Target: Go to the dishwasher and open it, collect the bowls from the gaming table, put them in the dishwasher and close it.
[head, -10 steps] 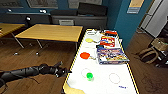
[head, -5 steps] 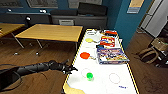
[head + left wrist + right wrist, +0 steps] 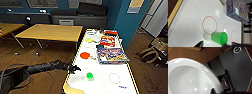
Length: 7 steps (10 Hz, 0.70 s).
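On the long white gaming table (image 3: 105,82) with its yellow edge, the red-orange bowl (image 3: 85,55) sits mid-table, the green bowl (image 3: 89,75) nearer, just beside the left claw (image 3: 73,69), whose opening I cannot tell.

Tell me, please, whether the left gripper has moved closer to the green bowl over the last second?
Yes. In the head view the left gripper has advanced along the gaming table towards the green bowl, which has stayed by its red ring; they are not touching yet.

Gaming table (image 3: 105,85) bearing bowls (image 3: 89,75), game box (image 3: 112,55)
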{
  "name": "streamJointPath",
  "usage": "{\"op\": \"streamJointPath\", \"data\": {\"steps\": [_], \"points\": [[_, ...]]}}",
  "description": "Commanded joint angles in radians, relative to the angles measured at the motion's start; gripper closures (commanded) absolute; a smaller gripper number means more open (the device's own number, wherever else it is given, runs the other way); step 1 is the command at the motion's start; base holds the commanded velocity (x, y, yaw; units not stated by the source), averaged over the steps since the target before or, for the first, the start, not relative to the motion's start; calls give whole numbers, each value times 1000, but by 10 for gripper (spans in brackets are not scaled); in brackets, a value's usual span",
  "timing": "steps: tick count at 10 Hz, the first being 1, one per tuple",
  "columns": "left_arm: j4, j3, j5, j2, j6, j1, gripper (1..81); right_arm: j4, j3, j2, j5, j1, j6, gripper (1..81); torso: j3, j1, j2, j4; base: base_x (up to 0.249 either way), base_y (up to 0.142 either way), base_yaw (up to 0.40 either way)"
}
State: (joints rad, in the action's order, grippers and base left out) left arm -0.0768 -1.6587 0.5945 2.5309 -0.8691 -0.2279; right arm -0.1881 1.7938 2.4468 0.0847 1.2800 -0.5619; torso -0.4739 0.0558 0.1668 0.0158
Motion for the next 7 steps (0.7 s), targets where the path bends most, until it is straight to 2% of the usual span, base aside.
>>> {"op": "streamJointPath", "data": {"steps": [1,3,7], "points": [[2,-39,30,62,-8,143,10,-21,-19,-30,-48,-41,2,811,0,0,0,0,0,0,0],[2,-90,64,105,-30,143,10,-21,-5,-23,-48,-46,0,811,0,0,0,0,0,0,0],[-9,-168,80,197,-30,140,10,-22,18,-4,-63,-52,-1,811,0,0,0,0,0,0,0]]}}
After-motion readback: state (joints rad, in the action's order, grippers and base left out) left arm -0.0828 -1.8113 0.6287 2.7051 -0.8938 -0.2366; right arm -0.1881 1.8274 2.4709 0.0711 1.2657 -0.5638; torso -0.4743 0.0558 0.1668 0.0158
